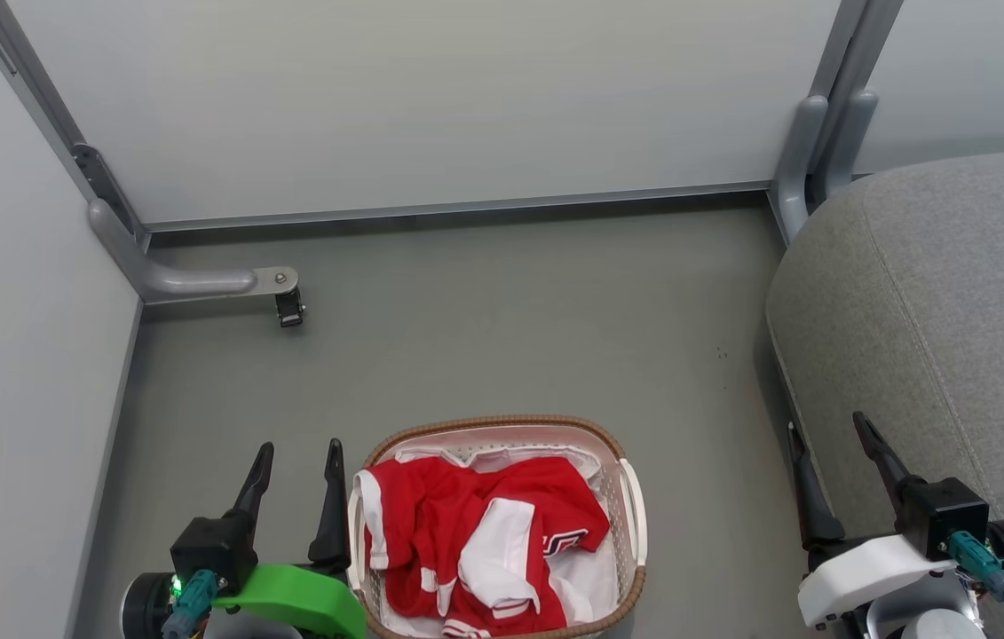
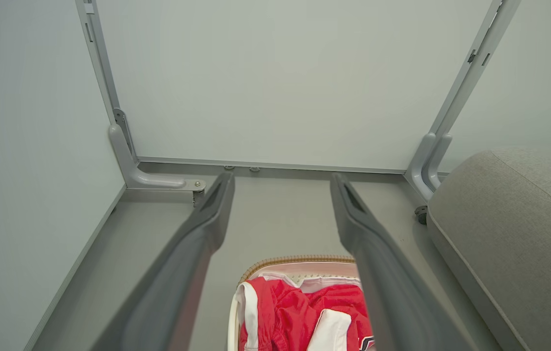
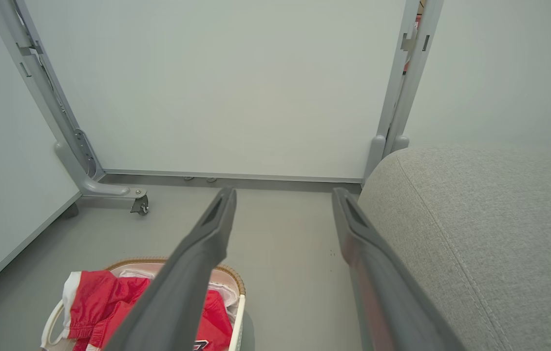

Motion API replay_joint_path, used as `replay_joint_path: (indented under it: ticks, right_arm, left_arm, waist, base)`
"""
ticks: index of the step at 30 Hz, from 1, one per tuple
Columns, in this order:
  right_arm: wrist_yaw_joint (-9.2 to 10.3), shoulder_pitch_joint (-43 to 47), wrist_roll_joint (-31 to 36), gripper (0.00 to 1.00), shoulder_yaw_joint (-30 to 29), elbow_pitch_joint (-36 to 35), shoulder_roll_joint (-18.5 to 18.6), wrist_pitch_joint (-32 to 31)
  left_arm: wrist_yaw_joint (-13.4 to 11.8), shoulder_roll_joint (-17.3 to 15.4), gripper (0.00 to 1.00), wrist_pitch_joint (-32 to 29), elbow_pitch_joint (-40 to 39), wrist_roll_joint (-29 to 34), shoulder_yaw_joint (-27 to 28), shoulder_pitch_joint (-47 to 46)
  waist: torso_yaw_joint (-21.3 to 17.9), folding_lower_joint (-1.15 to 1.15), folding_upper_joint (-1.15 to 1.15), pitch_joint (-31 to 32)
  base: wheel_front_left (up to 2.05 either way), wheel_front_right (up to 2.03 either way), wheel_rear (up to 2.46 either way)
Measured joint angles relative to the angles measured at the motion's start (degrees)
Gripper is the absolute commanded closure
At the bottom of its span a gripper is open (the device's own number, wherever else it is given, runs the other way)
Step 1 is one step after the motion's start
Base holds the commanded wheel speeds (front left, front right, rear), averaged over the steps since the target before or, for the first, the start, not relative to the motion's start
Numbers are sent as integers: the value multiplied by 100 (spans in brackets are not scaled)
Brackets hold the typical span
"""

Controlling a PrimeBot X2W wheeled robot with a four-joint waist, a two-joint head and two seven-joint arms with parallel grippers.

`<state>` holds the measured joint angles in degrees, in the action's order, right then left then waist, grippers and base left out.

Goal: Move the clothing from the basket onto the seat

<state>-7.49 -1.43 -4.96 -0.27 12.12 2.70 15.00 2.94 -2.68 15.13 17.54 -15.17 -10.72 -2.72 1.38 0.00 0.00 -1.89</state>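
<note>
Clothing (image 1: 457, 524): crumpled red jerseys, white panels, heaped inside the basket.
Basket (image 1: 502, 423): oval perforated cream plastic, woven brown rim.
Seat (image 1: 954, 311): grey textured fabric, rounded corner, right of the basket.
Left gripper (image 1: 301, 445): spread, empty, beside the basket.
Right gripper (image 1: 825, 422): spread, empty, at the seat's edge.

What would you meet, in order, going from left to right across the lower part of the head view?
Left gripper → basket holding the red clothing → bare floor → right gripper.
</note>
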Motion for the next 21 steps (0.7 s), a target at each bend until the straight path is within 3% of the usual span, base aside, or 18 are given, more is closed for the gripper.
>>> replay_joint_path:
  ticks: [10, 21]
  right_arm:
    - [0, -44, 45, 0, 10, -227, 2, 1]
    - [-2, -686, 97, 0, -151, -829, 4, 9]
  left_arm:
    - [19, -2, 0, 0, -30, 42, -110, -143]
    - [264, -3, 0, 3, 301, 597, -555, -1416]
  waist:
    - [-20, 0, 0, -234]
    - [-129, 0, 0, -1099]
  base:
    - [0, 0, 0]
    - [0, 0, 0]
